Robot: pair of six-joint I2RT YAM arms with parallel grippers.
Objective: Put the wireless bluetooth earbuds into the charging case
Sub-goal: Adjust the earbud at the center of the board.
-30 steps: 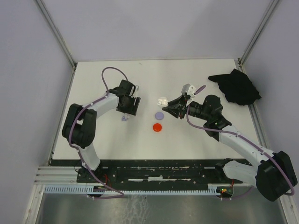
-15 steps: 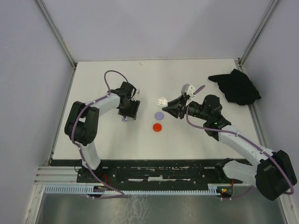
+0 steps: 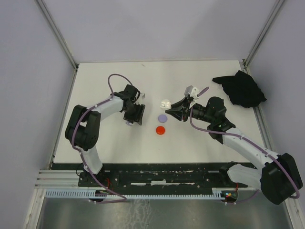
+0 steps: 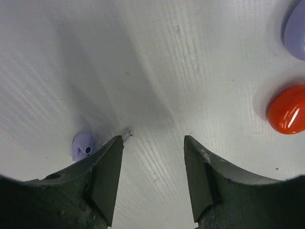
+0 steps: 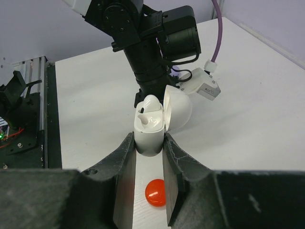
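Nudges left gripper (image 3: pixel 135 114) rightward since earlier, spread wide and empty; lilac earbud (image 4: pixel 83 147) just outside one finger, not yet straddled. Clamps right gripper (image 5: pixel 148 138) on open case (image 5: pixel 150 129), steadying it upright for insertion.

left gripper (image 4: pixel 153 143): jaws apart, bare table (image 4: pixel 157 71) between; lilac earbud (image 4: pixel 85 147) just outside one finger. red disc (image 4: pixel 287 109), lilac disc (image 4: pixel 296 28): off the other side, apart. right gripper (image 5: pixel 148 143): gap filled by charging case (image 5: pixel 150 129), left arm (image 5: pixel 152 43) close behind.
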